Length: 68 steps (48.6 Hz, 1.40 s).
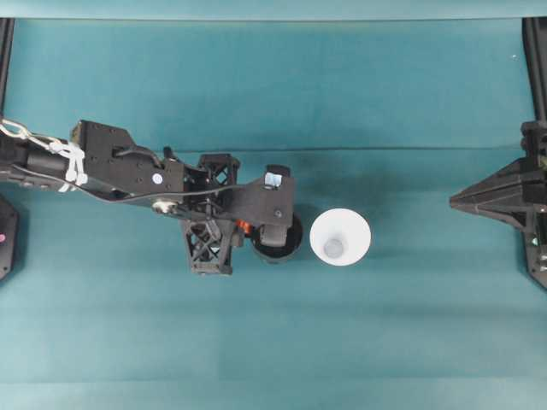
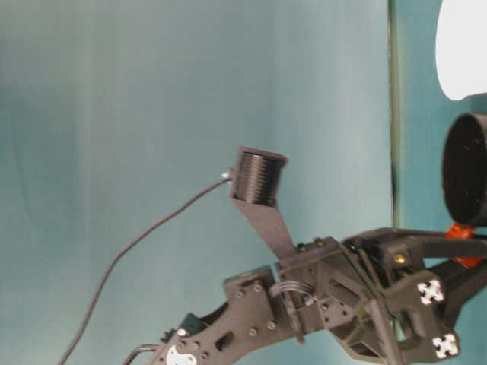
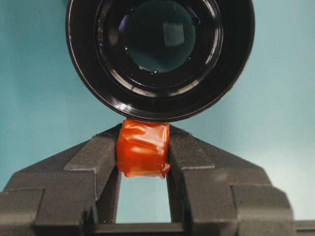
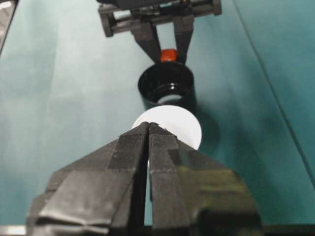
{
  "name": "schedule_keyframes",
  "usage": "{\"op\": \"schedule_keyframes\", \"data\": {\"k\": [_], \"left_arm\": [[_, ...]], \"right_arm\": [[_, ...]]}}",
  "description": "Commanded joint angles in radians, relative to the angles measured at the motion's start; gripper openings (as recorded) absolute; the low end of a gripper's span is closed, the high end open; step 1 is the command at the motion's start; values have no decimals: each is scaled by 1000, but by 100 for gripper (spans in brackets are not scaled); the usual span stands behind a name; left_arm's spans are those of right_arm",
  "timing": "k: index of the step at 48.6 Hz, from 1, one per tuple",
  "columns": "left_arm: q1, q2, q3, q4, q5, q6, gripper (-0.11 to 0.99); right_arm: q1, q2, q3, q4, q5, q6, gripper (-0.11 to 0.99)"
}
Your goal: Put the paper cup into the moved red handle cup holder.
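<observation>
The red handle cup holder (image 1: 286, 243) is a glossy black cylinder standing upright at the table's middle, partly under my left arm's camera mount. My left gripper (image 1: 240, 228) is shut on its orange-red handle (image 3: 143, 147), which sits squeezed between both fingers (image 3: 93, 162). The white paper cup (image 1: 340, 237) stands rim-up just right of the holder, a small gap between them. In the right wrist view the paper cup (image 4: 184, 125) stands in front of the holder (image 4: 167, 88). My right gripper (image 1: 455, 202) hovers shut at the far right, well clear of the cup, holding nothing.
A teal cloth (image 1: 273, 342) covers the table, with a fold line (image 1: 385, 149) running across behind the objects. My left arm (image 1: 111, 166) stretches in from the left edge. Black frame rails (image 1: 534, 60) stand at the side edges.
</observation>
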Motion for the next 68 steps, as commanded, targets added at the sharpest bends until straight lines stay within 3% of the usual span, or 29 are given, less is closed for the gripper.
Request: {"op": "schedule_keyframes", "data": {"k": [1,14,27,46,48,54,58,68], "left_arm": [[-2,-5,-3,3,-6,0,28],[-2,-5,-3,3,-9,2,28],[-2,-5,-3,3,-67,0,28],[0,-6,21,3,-60,-9,30],[0,-6,21,3,-66,-8,36],[-2,-9,37,3,-112,-2,75],[-2,-14,52,3,-127,0,93],[-6,-37,58,3,-115,3,96]], "right_arm": [[-2,5,-20,0,-5,6,-10],[-2,3,-20,2,-5,6,-10],[-2,3,-18,2,-5,8,-10],[0,3,-20,2,-5,9,-10],[-2,3,-20,2,-5,9,-10],[0,3,-20,3,-5,14,-10],[0,2,-18,3,-5,21,-10],[-2,2,-20,3,-2,25,-10]]}}
